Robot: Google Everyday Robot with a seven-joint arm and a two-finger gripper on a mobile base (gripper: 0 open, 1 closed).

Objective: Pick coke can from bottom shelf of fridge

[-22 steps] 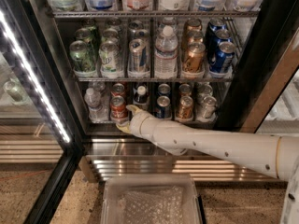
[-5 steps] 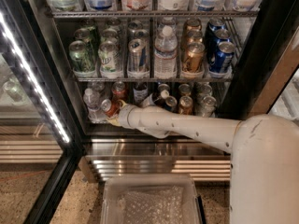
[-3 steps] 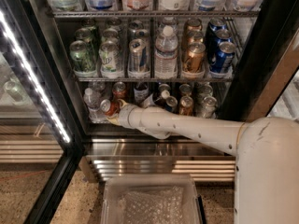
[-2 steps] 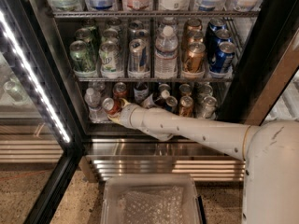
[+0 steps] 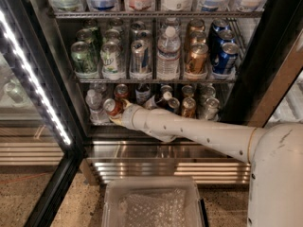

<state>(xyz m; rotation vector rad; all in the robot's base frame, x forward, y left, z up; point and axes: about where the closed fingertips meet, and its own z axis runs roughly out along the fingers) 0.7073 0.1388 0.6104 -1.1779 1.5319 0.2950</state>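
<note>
The coke can (image 5: 111, 107), red with a silver top, is tilted at the left of the bottom shelf (image 5: 97, 123) of the fridge (image 5: 258, 56). My gripper (image 5: 117, 113) is at the end of the white arm that reaches in from the lower right. It is shut on the tilted can, just above the shelf's front edge. A second red can (image 5: 121, 91) stands upright behind it. The fingers are mostly hidden by the can and the wrist.
A small water bottle (image 5: 93, 101) stands just left of the can. Copper cans (image 5: 188, 107) and dark bottles (image 5: 163, 98) stand to the right. The middle rack (image 5: 156, 81) hangs close above. The open glass door with its LED strip (image 5: 33, 79) is on the left. A plastic bin (image 5: 151, 186) sits on the floor below.
The coke can stood upright 7 s ago and is now tilted in my gripper. Over the last second the gripper and can have shifted slightly right and up.
</note>
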